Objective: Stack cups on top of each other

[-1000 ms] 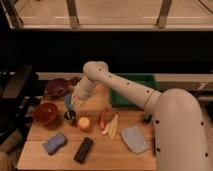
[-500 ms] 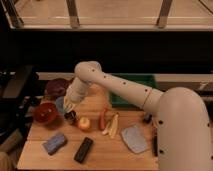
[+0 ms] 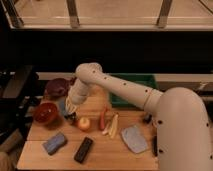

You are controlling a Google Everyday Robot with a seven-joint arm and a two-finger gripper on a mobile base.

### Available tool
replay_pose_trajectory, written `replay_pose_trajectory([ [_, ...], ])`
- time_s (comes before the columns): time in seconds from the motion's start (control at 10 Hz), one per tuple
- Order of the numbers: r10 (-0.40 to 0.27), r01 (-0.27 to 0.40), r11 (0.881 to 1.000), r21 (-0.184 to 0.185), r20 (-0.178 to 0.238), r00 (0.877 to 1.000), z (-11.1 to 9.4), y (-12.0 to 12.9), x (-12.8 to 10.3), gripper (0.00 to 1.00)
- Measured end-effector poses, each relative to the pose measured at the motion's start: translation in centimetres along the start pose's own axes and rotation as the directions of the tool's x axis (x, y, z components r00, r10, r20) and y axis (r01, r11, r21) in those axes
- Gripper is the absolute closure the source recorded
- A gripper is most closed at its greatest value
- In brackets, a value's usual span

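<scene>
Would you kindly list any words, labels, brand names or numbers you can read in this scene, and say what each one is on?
None: no readable text appears on any item.
The dark flat object at the table's front edge and the blue sponge show no legible marking.
The gripper, by the light blue cup near the red bowl, bears no label.

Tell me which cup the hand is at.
The light blue cup, right of the red bowl; the hand is beside it. The dark cup isn't clearly visible.
</scene>
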Motion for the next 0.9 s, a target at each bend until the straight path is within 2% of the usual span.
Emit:
replay_pose_trajectory([
  [0.2, 0.020, -0.020, 1.000, -0.009, 0.017, 1.000, 0.3, 0.4, 0.5, 0.29],
  [0.3, 0.033, -0.032, 0.999, -0.018, 0.026, 0.999, 0.6, 0.8, 0.8, 0.22],
  [0.6, 0.061, -0.060, 0.998, -0.038, 0.040, 0.997, 1.4, 1.5, 1.3, 0.20],
  [0.9, 0.070, -0.069, 0.997, -0.032, 0.018, 0.997, 1.2, 1.5, 1.9, 0.20],
])
